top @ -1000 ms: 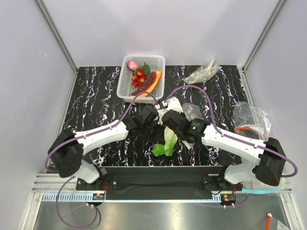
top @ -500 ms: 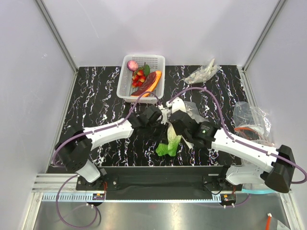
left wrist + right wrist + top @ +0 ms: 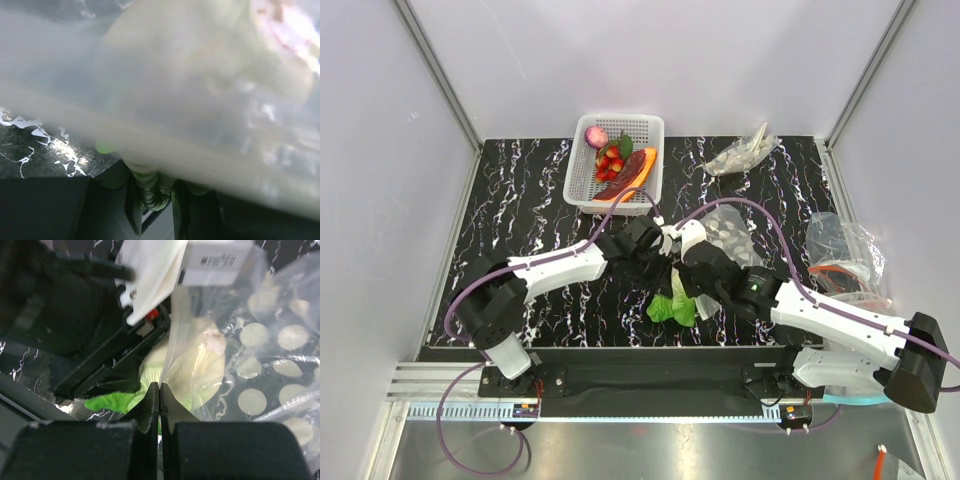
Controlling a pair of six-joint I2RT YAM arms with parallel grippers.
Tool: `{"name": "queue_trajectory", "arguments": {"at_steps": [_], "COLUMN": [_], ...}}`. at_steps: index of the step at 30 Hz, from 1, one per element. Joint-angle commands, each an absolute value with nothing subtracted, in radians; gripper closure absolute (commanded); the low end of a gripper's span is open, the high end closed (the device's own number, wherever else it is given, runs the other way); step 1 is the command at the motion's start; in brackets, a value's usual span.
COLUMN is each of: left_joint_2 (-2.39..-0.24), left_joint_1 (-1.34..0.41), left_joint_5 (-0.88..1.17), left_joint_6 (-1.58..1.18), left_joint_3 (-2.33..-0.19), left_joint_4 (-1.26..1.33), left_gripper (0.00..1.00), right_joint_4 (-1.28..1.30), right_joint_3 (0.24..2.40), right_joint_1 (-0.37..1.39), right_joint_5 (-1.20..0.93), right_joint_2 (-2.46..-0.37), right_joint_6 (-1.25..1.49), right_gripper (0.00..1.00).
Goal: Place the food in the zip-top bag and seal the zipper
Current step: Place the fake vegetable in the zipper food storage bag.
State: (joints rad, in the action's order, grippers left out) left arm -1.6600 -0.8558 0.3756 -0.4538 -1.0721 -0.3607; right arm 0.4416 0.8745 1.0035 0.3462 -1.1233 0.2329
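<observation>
the right jaws were pressed together tip to tip, with the thin film of the zip-top bag (image 3: 260, 340) pinched between them. the plastic rose from the closed tips and spread away to the right, its pale round dots plain in the right wrist view. just past those tips lay the lettuce (image 3: 200, 365), its pale body seen behind the film and one bright green leaf poking out to the left, low over the worktop (image 3: 520, 200).

the left jaws stood a little apart, clamped on a green ribbed end of the lettuce. in the left wrist view that end sat squarely between the two dark fingers, and blurred plastic filled nearly everything above it, the pale lettuce a soft shape through it.

from overhead the two arms met near the middle of the worktop, the left arm (image 3: 560, 268) reaching in from the left and the right arm (image 3: 820, 312) from the right. the lettuce lay between and just in front of them, and the dotted bag bunched up just behind the right jaws.

further back, well apart from both jaws, the white basket (image 3: 642, 130) held the rest of the food — the pink-purple bulb (image 3: 597, 136), the red berries (image 3: 609, 160) and the long dark-red and orange pieces (image 3: 632, 172). one crumpled clear wrapper (image 3: 745, 152) lay at the back right, and another (image 3: 840, 245) at the right edge.
</observation>
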Motion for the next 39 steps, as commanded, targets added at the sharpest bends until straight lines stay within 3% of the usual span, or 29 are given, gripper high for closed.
{"name": "queue_trajectory", "arguments": {"at_steps": [1,4,6,11,16,19,29,31,35,39], "left_joint_2": [-1.631,-1.605,-1.592,-1.542,-1.49,-1.486,-1.545,-1.539,-1.516,-1.508], "left_joint_1": [-0.85,-0.851,-0.851,-0.847,-0.822,-0.798,-0.798,-0.801,-0.801,-0.801], "left_joint_5": [0.396,0.393,0.388,0.367,0.399,0.452,0.476,0.463,0.439,0.468], "left_joint_6": [-0.413,-0.396,-0.39,-0.396,-0.42,-0.431,-0.465,-0.469,-0.476,-0.471], "left_joint_3": [-1.127,-1.138,-1.143,-1.125,-1.031,-0.96,-0.868,-0.876,-0.928,-0.979], "left_joint_4": [-0.38,-0.422,-0.445,-0.446,-0.342,-0.289,-0.026,-0.003,-0.02,-0.067], "left_gripper": [0.94,0.75,0.72,0.37,0.34,0.44,0.47,0.64,0.86,1.0], "right_joint_4": [0.399,0.373,0.353,0.344,0.333,0.339,0.337,0.353,0.388,0.384], "right_joint_3": [0.832,0.805,0.796,0.788,0.761,0.761,0.782,0.799,0.824,0.828], "right_joint_1": [1.012,1.011,1.012,1.012,1.011,1.011,1.011,1.012,1.011,1.012], "right_joint_5": [0.287,0.265,0.245,0.225,0.25,0.259,0.253,0.241,0.226,0.209], "right_joint_2": [-1.124,-1.134,-1.135,-1.143,-1.112,-1.111,-1.155,-1.184,-1.206,-1.204], "right_joint_6": [0.271,0.282,0.285,0.293,0.314,0.319,0.316,0.311,0.304,0.288], "right_gripper": [1.0,1.0,1.0,1.0,1.0,1.0,1.0,1.0,1.0,1.0]}}
